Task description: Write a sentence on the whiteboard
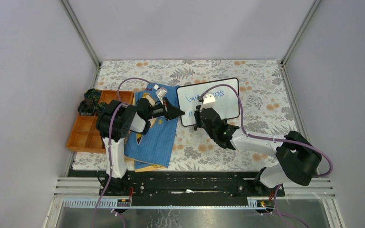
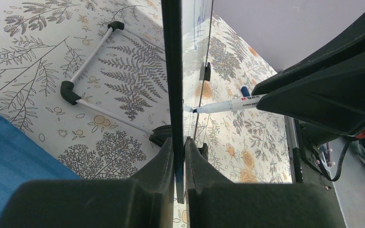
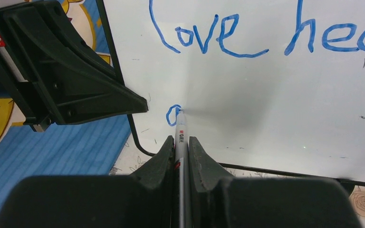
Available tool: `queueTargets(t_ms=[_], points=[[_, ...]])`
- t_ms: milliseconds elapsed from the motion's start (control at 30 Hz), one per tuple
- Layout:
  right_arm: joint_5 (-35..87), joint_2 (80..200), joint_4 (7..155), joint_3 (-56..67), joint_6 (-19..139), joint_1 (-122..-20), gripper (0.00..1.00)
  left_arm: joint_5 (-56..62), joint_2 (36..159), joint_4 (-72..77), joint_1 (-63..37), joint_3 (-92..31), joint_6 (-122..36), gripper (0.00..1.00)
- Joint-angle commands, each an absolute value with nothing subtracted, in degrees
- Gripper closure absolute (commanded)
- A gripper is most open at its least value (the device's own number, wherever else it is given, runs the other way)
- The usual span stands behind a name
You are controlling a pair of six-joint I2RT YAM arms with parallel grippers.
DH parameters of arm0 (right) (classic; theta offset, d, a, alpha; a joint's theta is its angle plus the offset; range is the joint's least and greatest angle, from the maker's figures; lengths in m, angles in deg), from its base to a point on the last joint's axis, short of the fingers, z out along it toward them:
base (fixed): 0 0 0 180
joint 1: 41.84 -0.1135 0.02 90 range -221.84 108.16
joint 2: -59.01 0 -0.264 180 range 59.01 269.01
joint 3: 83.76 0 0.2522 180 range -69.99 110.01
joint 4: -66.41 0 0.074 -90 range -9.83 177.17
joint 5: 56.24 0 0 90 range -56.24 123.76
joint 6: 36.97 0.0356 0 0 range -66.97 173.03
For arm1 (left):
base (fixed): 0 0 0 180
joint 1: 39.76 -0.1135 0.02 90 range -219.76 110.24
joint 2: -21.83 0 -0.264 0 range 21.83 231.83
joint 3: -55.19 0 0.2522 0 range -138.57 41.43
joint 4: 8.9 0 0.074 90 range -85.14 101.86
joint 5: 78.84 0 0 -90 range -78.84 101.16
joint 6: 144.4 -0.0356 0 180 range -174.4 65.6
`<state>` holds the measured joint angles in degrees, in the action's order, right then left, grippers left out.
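Whiteboard (image 1: 228, 107): sits toward the far middle of the flowered worktop (image 1: 266, 80), just right of a blue cloth (image 1: 154, 137), with an orange tray (image 1: 88, 130) further left.
Long axis: runs left to right across the worktop, the right end a little further from the arms. The written face looks up and toward the arms, so the words read upright from their side. From the left wrist it looks propped on its wire legs (image 2: 109, 115) rather than lying flat, though I can't be sure of the lean.
Left hand (image 1: 180, 113): closed tight on the board's left edge, 1 finger on each face, steadying it.
Right hand (image 3: 181, 142): pinched shut on a pen (image 3: 180, 128), the barrel running straight out between the fingers and the tip touching the board low on the left.
Sentence (image 3: 209, 40): line 1 is down in blue, "love hea" readable up close, with more letters running on to the right.
Line 2: only 1 small loop (image 3: 173, 115), right at the pen tip.
Done so far: well over half, I'd say.
Left to do: the rest of line 2, then lifting the pen clear.
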<state>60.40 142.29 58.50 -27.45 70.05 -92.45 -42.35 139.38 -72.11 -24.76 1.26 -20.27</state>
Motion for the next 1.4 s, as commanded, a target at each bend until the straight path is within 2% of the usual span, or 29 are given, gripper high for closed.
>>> queueTargets(t_ms=[0,600,967,1367], points=[[62.09,140.83,58.93,-28.42,70.30,-90.93,1.00,-38.62,141.57,-62.47,-24.66,2.14,-26.06,1.00],[60.32,139.90,60.09,-28.68,70.90,-90.92,1.00,-38.67,141.46,-62.47,-24.65,2.09,-26.09,1.00],[61.34,133.60,61.17,-26.72,70.63,-90.91,1.00,-38.71,141.53,-62.40,-24.67,2.06,-26.02,1.00],[59.24,136.01,60.22,-23.91,70.67,-89.35,1.00,-38.69,141.49,-62.29,-24.56,2.13,-26.18,1.00]])
